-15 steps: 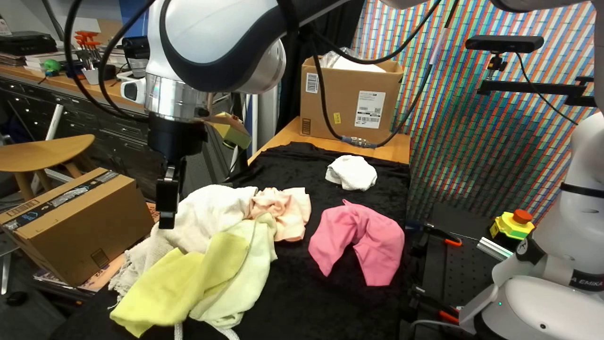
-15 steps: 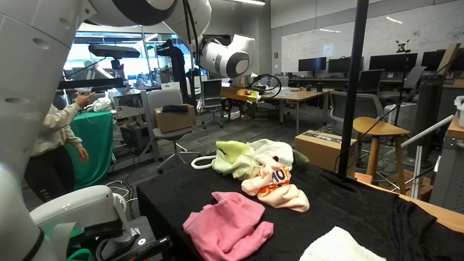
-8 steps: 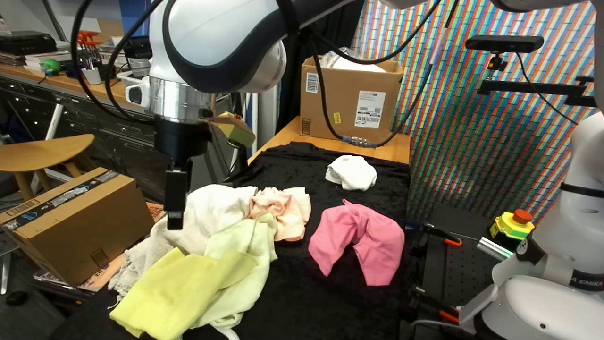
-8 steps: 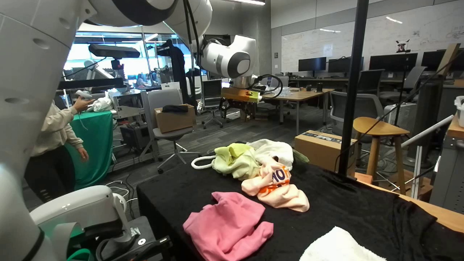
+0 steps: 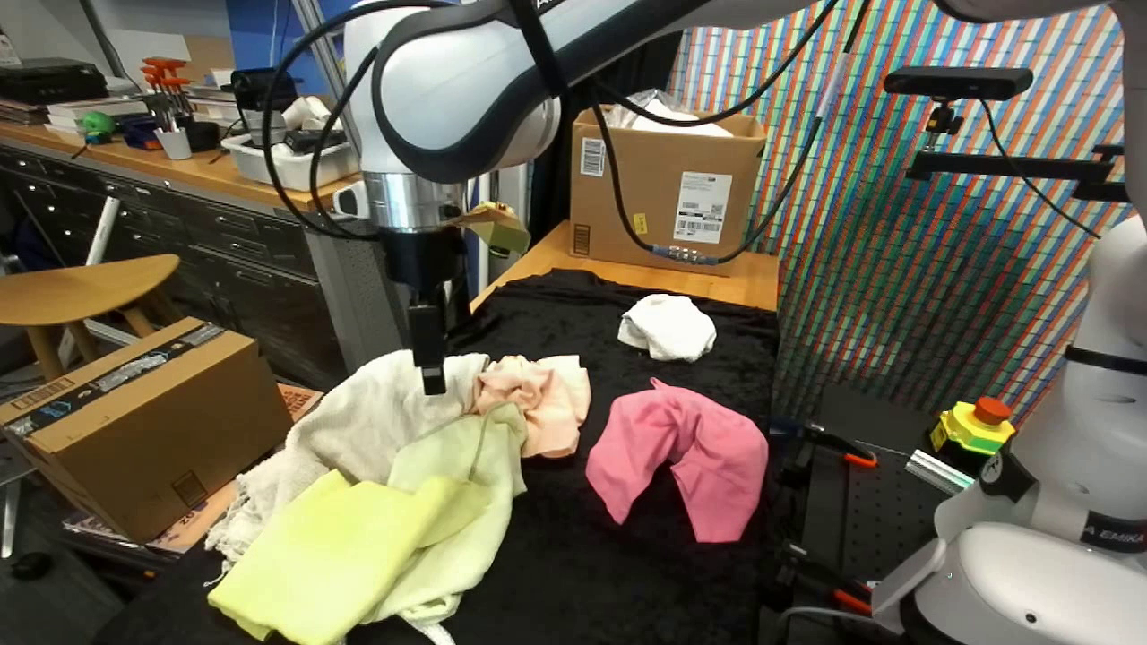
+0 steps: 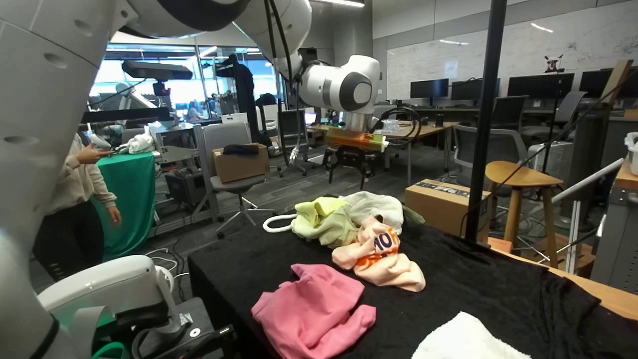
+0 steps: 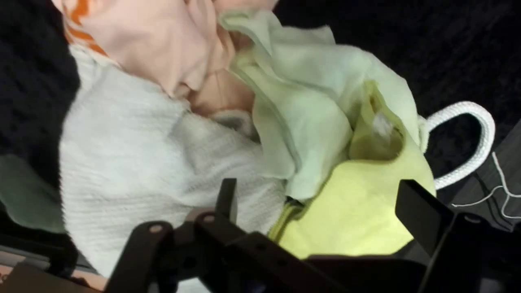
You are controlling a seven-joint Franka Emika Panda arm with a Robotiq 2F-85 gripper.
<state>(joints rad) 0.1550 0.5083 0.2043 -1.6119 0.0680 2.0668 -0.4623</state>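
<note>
Pincer [image 6: 347, 181] in an exterior view: hung above yellow cloth [image 6: 329, 205], pale green cloth [image 6: 333, 232] and white knit cloth [image 6: 377, 205], all bunched together; fingers spread well apart, nothing gripped. Lettered peach cloth [image 6: 389, 271] lay against them, pink cloth [image 6: 314, 311] on its own, nearer the camera.

In an exterior view, yellow cloth sprawled over pale green cloth on the black cover [image 5: 573, 555] of the tabletop [image 5: 748, 287]. Pincer stood edge-on, its tip in line with the white knit cloth; contact could not be told from that side. Small white cloth [image 5: 668, 327] sat well apart.

Wrist view: pads [image 7: 423, 217] stood wide, one seen against white knit cloth, one against yellow cloth; no fabric caught, no touch visible. White cord [image 7: 484, 130] looped out beside pale green cloth. Handling, by judgement: soft, limp, light, hard to damage, little slip; the knit likely bulkier. Best hold on yellow cloth seemed its raised, gaping rim; a pinch on the flat part might drag pale green cloth along. Whether yellow and green were one piece, could not tell.
</note>
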